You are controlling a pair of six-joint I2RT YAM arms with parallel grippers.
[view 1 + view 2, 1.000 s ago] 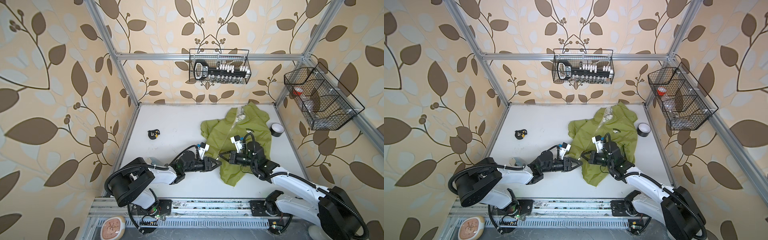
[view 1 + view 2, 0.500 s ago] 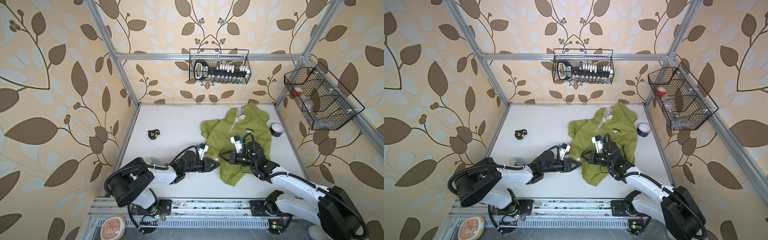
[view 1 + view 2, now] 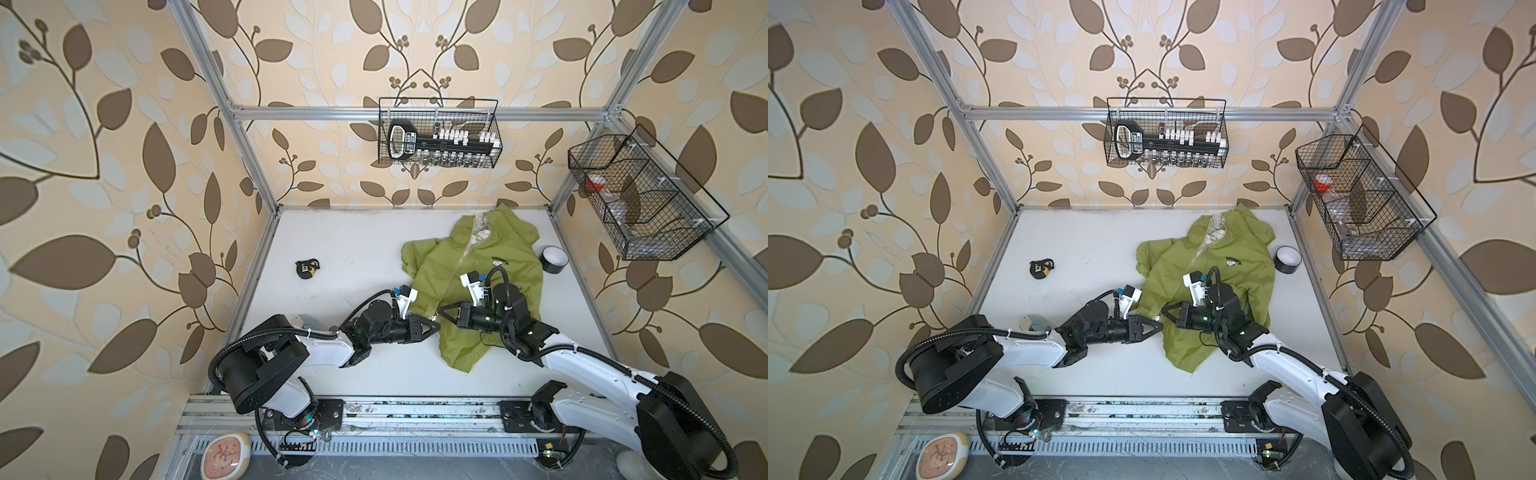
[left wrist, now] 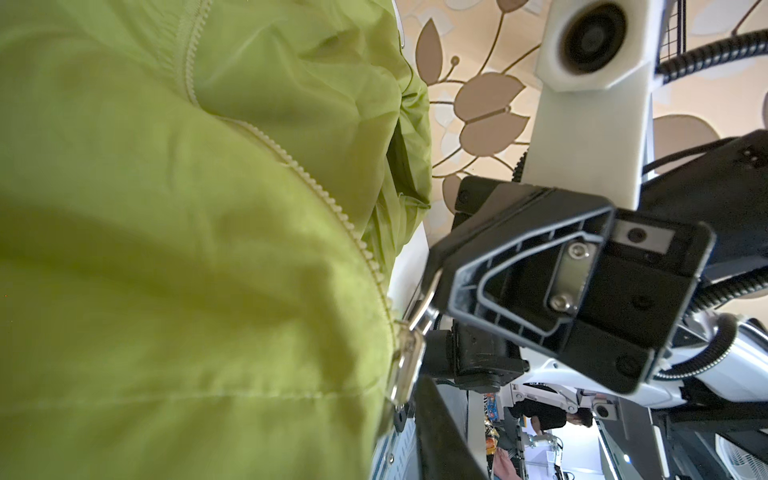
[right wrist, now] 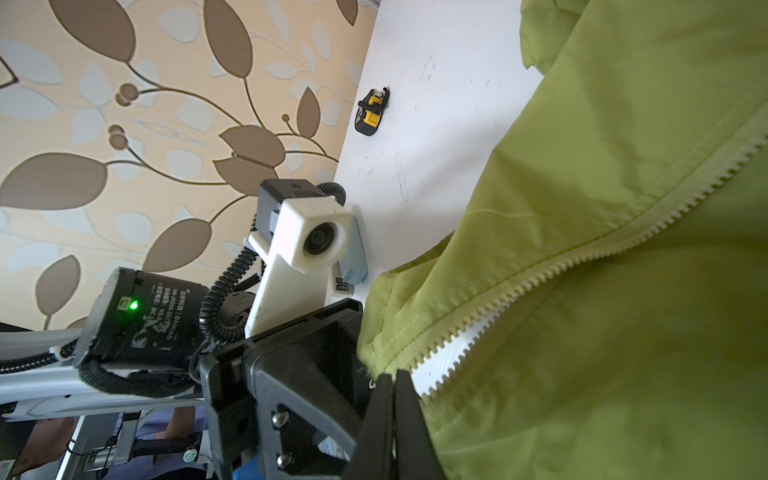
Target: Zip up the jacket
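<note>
Left tool narrower, jacket hem between it and right tool.

jacket: thin crinkled cloth, slight sheen | zipper pull: shiny metal | table: matt white

The white left arm and white right arm lay stretched low, tips nearly meeting. The black right gripper was pinched closed; the black left gripper had an unclear gap.

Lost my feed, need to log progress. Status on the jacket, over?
Right gripper shut on the jacket at the zipper's foot. Left gripper at the hem, grip unclear. Zipper open. Tape roll beside it, clear of the zipper.
</note>
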